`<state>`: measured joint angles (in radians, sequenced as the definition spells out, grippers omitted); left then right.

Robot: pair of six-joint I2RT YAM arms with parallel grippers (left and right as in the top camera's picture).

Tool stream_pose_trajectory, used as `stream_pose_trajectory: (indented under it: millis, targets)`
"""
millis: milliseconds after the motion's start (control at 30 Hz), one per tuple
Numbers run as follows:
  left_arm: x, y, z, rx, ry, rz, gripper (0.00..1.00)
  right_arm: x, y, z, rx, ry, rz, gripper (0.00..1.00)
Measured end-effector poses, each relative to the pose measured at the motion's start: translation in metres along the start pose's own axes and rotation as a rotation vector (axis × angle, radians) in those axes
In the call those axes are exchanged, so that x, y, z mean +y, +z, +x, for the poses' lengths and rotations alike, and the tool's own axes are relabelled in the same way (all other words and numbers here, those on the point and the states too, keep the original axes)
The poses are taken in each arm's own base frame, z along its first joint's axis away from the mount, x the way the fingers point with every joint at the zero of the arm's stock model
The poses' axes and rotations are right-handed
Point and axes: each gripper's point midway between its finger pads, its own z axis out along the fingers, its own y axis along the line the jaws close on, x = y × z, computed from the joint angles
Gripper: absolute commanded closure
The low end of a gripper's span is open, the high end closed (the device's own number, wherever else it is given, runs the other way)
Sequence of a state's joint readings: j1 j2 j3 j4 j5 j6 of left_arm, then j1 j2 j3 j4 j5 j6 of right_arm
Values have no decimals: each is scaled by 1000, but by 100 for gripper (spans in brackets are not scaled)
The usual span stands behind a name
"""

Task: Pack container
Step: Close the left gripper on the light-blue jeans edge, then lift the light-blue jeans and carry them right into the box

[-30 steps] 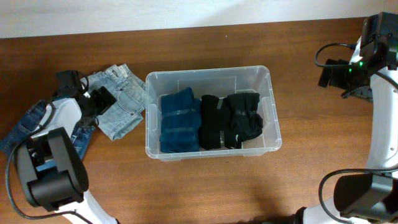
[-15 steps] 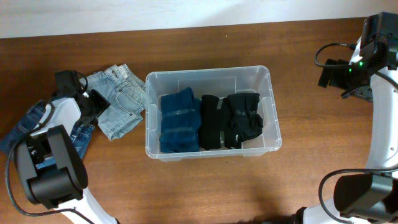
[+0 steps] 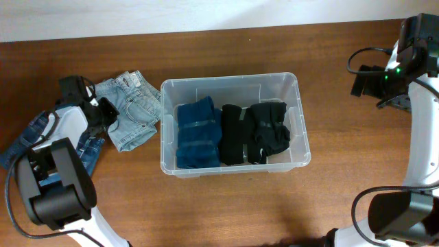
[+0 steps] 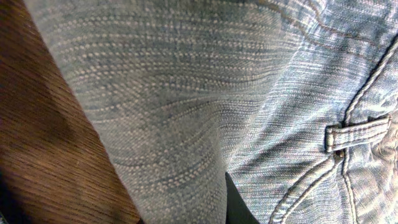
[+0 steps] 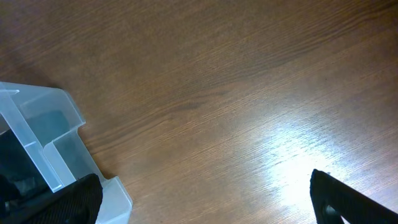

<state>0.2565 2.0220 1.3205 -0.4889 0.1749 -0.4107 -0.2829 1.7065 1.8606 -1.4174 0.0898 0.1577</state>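
Left gripper (image 3: 104,112) shifted slightly on light jeans (image 3: 137,116); grip unclear. Right gripper (image 5: 205,193) unchanged, wide open, empty.

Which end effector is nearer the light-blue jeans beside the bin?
Left. The left end effector is at the light-blue jeans' left edge; the right end effector hangs far beyond the container's right side.
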Motion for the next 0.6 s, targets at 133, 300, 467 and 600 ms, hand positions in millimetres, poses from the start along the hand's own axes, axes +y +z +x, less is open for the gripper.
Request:
stream_pose_trajectory:
  millis: [133, 300, 467, 600]
  targets:
    - [0, -2, -2, 15, -7, 9, 99, 0, 0, 0, 0, -1, 0, 1]
    - [-3, -11, -8, 25, -12, 18, 99, 0, 0, 0, 0, 0, 0, 1]
    - [-14, -27, -17, -3, -3, 58, 100, 0, 0, 0, 0, 0, 0, 1]
    - [-26, -55, -29, -64, 12, 97, 99, 0, 0, 0, 0, -1, 0, 1]
